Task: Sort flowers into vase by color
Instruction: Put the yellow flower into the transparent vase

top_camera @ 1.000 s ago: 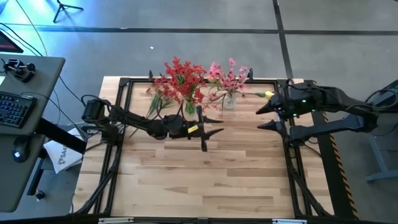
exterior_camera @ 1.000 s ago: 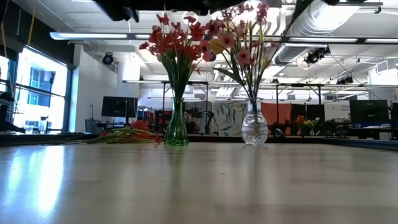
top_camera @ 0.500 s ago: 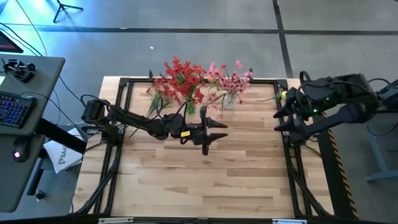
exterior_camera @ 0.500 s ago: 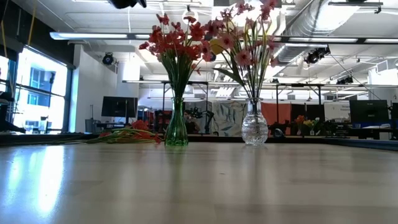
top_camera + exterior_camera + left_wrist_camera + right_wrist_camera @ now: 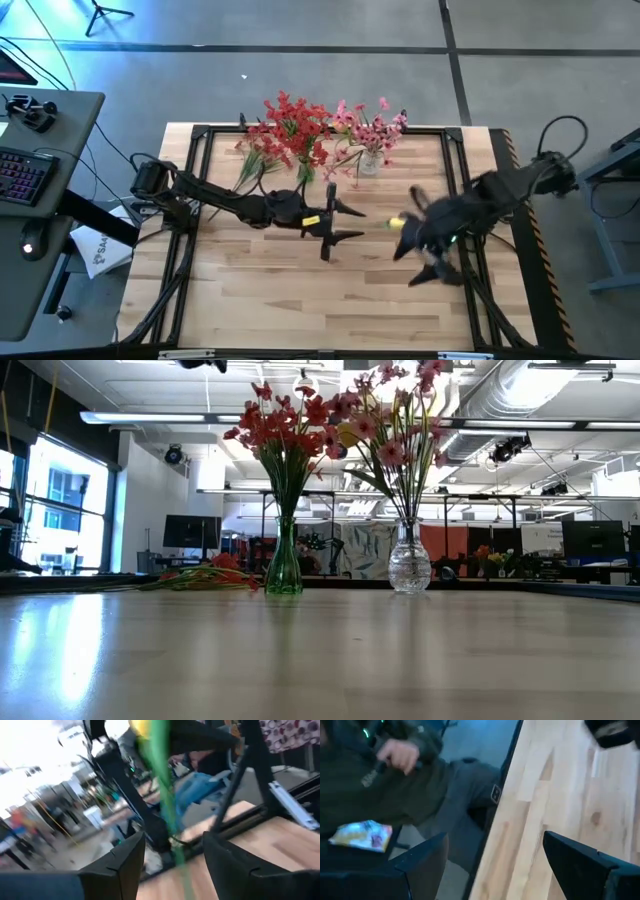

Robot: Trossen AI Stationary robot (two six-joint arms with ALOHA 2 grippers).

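A yellow flower's bloom [image 5: 397, 222] shows between my two grippers above the table's middle right. Its green stem [image 5: 167, 805] runs between the open fingers of my left gripper [image 5: 345, 222] [image 5: 174, 855]. My right gripper [image 5: 412, 235] [image 5: 495, 865] is open wide just right of the bloom, with nothing between its fingers in its wrist view. Red flowers stand in a green vase [image 5: 305, 172] [image 5: 284, 565], pink ones in a clear vase [image 5: 368, 163] [image 5: 409, 565]. Loose red sprays [image 5: 255, 160] [image 5: 205, 577] lie on the table left of the green vase. My left gripper has the yellow flower's green stem [image 5: 175, 845] between its open fingers, with the bloom [image 5: 142, 726] pointing away from it. I cannot tell whether either finger touches the stem, or what carries the flower.
A black metal frame [image 5: 460, 190] borders the tabletop, and both vases stand at its far edge. Bare wood [image 5: 320, 300] fills the near half. A person in dark clothes [image 5: 395, 775] sits beyond the table's edge. A desk with a keyboard [image 5: 25, 170] stands at the left.
My right arm has swung fast from the table's far right corner toward the near edge and leftward, ending close to my left gripper. The yellow bloom has come with it, from the far right to the middle right of the table.
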